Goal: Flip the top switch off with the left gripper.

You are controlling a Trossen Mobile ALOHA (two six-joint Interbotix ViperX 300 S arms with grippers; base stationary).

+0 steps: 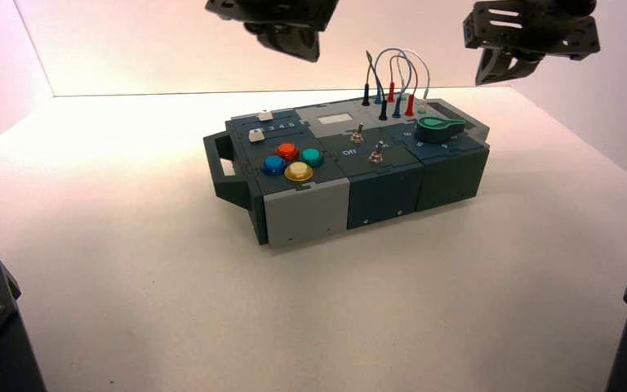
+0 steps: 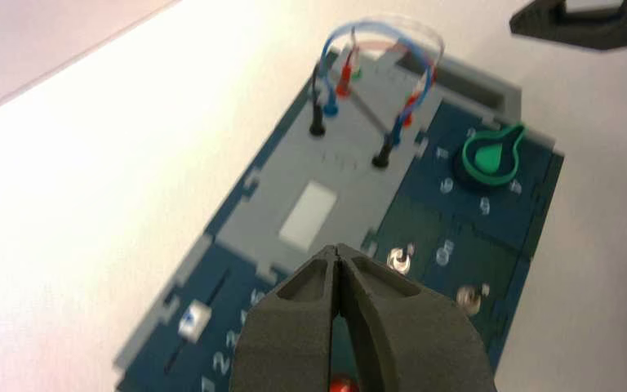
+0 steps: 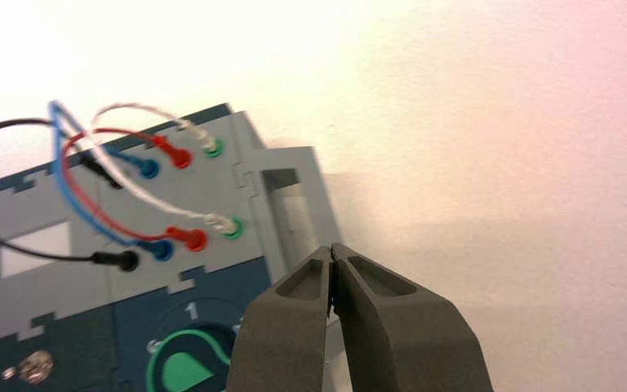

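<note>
left gripper (image 2: 339, 255) jaws pressed together, raised above box (image 1: 310, 208), top switch (image 2: 399, 260) some way from fingertips, untouched, right gripper (image 3: 331, 253) likewise closed, aloft

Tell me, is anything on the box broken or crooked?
Nothing stands out. The box sits flat on the table, its wires are all plugged in, and both tools, left and right, hang above it.

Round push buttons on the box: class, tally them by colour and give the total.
Red button: 1
Green button: 1
Blue button: 1
Yellow button: 1
Total: 4
</note>
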